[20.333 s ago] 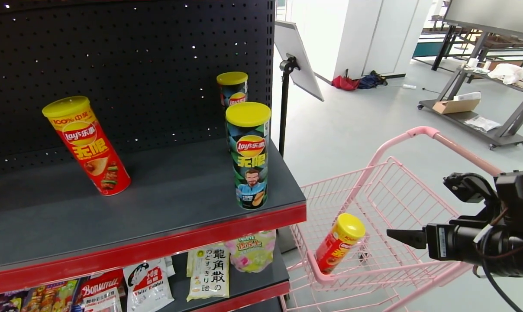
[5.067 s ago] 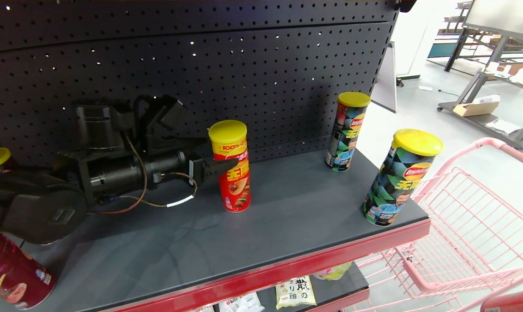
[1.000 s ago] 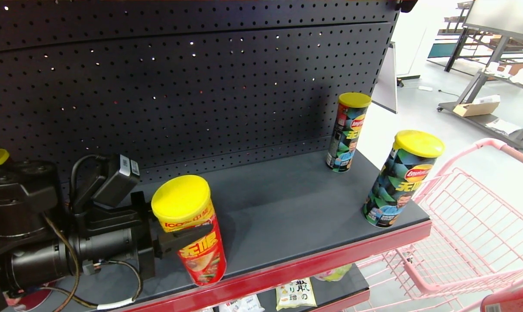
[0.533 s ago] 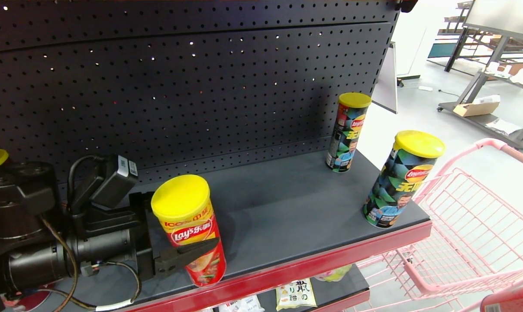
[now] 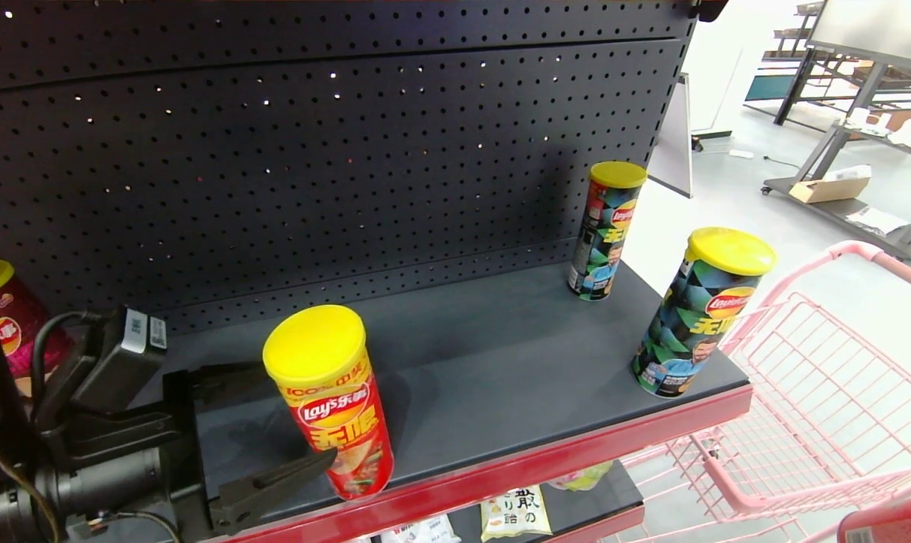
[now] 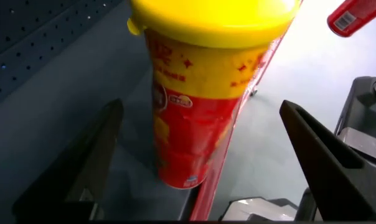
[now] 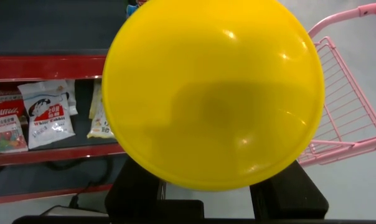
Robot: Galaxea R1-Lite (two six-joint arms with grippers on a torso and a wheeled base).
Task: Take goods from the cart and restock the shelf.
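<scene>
A red chip can [image 5: 331,411] with a yellow lid stands upright near the front edge of the dark shelf [image 5: 486,392]. My left gripper [image 5: 288,415] is open just left of it, one finger on each side, touching nothing. From the left wrist the same can [image 6: 197,118] stands between the spread fingers [image 6: 91,162]. My right gripper [image 7: 210,196] is shut on a second can, whose yellow lid [image 7: 213,93] faces the wrist camera. That can's red body [image 5: 889,524] peeks in at the lower right of the head view.
Two green-blue cans stand on the shelf's right part, one at the back [image 5: 605,226] and one at the front corner [image 5: 697,317]. A dark red can [image 5: 3,317] stands far left. The pink cart [image 5: 802,422] is to the right. Snack bags [image 5: 516,509] lie on the lower shelf.
My left gripper has opened, let go of the red can and drawn back to the left. The can stays upright where it was set.
</scene>
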